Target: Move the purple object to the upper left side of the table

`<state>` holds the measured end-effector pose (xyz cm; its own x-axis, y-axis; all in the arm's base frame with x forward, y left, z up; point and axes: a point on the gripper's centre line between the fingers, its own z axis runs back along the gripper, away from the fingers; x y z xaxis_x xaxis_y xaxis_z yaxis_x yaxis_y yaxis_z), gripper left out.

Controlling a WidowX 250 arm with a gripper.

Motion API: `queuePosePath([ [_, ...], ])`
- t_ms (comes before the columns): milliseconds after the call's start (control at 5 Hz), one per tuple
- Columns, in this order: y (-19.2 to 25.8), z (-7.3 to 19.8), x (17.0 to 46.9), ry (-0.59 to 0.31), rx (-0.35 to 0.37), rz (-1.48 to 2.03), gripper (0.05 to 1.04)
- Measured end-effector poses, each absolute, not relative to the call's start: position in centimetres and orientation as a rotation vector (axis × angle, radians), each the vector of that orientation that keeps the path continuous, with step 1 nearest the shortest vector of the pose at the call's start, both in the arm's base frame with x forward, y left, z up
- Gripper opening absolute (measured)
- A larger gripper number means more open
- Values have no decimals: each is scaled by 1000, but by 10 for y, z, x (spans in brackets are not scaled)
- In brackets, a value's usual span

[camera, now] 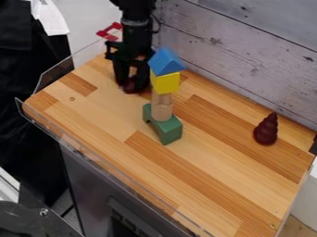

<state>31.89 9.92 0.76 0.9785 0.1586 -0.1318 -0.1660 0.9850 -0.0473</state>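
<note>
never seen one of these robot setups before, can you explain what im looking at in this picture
This is one picture from a fixed camera looking down at a slant on a wooden table. The black machine coming in from the top edge is a robot arm, and the gripper at its lower end is its "hand". A small dark purplish thing is right at the gripper's tip; I can't tell whether it is being held or only touched.

Beside it stands a tower: a green arch block at the bottom, a round wooden piece on that, then a yellow block, and a blue roof-shaped block on top. Over on the right stands a dark red, swirled, pointed piece.
</note>
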Motion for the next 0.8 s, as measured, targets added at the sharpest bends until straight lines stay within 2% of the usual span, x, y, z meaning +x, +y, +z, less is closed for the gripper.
queuePosePath([
  [200,100,7,334,108,-52,160,595],
  [400,102,6,337,113,-48,160,882],
  [600,103,7,343,103,-52,155,1004],
  [800,102,7,338,102,-61,162,997],
])
